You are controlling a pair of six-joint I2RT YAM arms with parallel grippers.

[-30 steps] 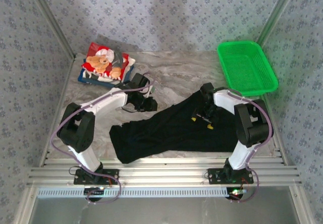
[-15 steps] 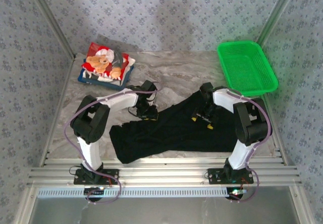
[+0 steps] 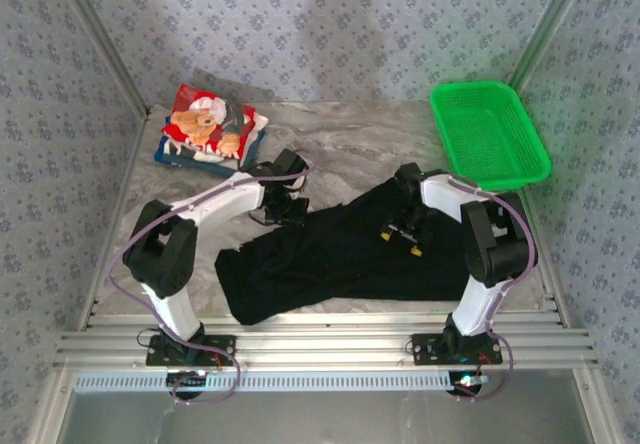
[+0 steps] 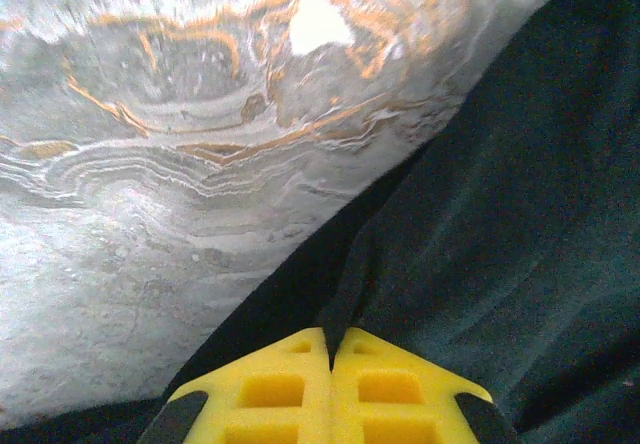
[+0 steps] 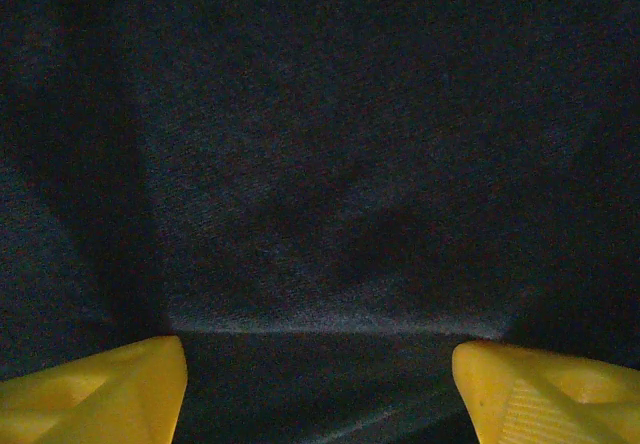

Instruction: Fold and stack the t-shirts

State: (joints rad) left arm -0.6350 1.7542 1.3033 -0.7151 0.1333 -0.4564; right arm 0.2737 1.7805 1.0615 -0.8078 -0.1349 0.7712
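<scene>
Left tool [image 4: 330,339] hovers shut and empty above black t-shirt [image 4: 520,214]; right tool [image 5: 320,364] gapes over it.

Top view evenly lit and sharp, soft shadow on back wall [image 3: 345,24]; left wrist bright, blown-out glare patch on marble surface [image 4: 150,224], far edge smeared; right wrist dim, grainy, low-contrast across black t-shirt [image 5: 320,164], bottom corners out of focus.

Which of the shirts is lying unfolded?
The black shirt, spread loose at the front; the teddy-bear shirt sits folded at the back left.
</scene>
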